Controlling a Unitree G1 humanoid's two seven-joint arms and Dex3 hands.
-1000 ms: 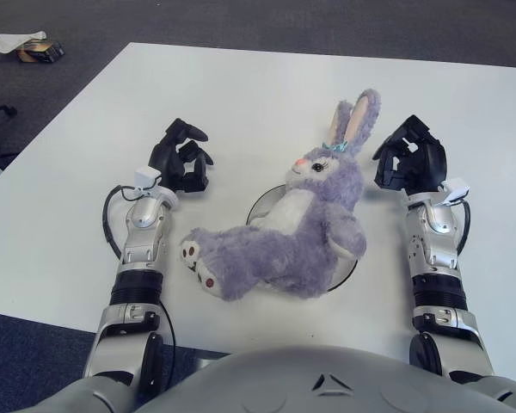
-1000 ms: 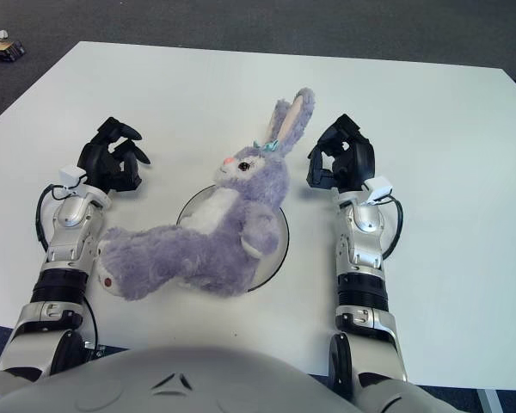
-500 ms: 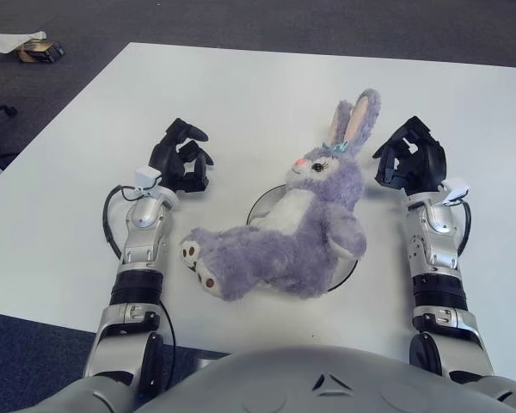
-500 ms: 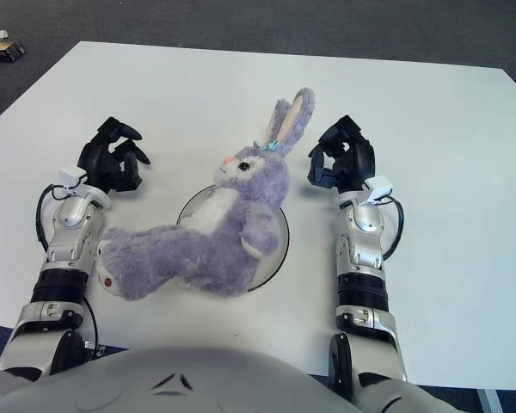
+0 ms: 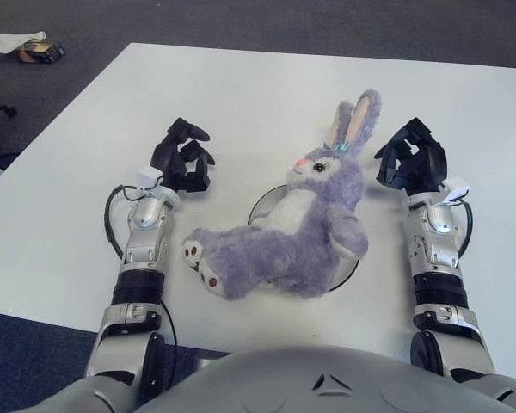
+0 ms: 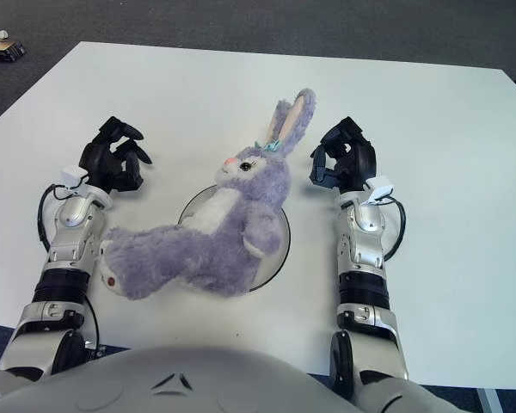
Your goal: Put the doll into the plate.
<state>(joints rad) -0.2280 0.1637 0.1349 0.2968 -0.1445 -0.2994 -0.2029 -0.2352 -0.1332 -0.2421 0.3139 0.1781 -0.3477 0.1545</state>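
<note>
A purple plush rabbit doll [image 5: 297,232] with long ears lies across a round plate [image 5: 348,272] in the middle of the white table. Its torso covers most of the plate, and its legs and feet [image 5: 202,262] stick out over the table to the left. My left hand [image 5: 182,157] shows left of the doll, apart from it, fingers loosely curled and holding nothing. My right hand [image 5: 410,161] shows just right of the doll's ears, also holding nothing, fingers relaxed.
The white table [image 5: 267,95] stretches far beyond the doll. On the dark floor at the far left lie a small box and a paper scrap [image 5: 27,46]. The table's left edge runs diagonally near my left arm.
None of note; only my right hand shifted very slightly and the doll stays where it was on the plate.
</note>
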